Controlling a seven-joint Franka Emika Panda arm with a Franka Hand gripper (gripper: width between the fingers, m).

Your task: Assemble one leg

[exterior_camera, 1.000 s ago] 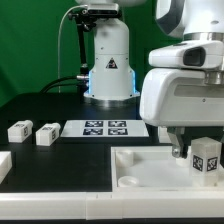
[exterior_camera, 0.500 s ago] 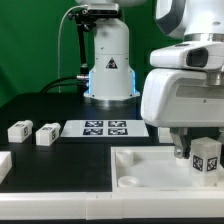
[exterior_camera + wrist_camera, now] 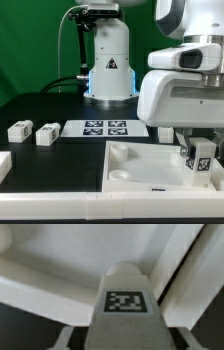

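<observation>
My gripper (image 3: 200, 152) is at the exterior view's right, low over the white tabletop (image 3: 135, 168), shut on a white leg (image 3: 203, 158) with a black-and-white tag. In the wrist view the leg (image 3: 126, 303) fills the middle, its tip in the tabletop's corner, and both fingers (image 3: 70, 339) press its sides. Two more legs (image 3: 19, 130) (image 3: 46, 134) lie on the black table at the exterior view's left. The exterior view shows where the held leg meets the tabletop.
The marker board (image 3: 104, 128) lies flat behind the tabletop. A white part (image 3: 4, 165) shows at the exterior view's left edge. The robot base (image 3: 108, 60) stands at the back in front of a green wall.
The tabletop has shifted toward the exterior view's left and turned a little. The gripper has now closed on the leg.
</observation>
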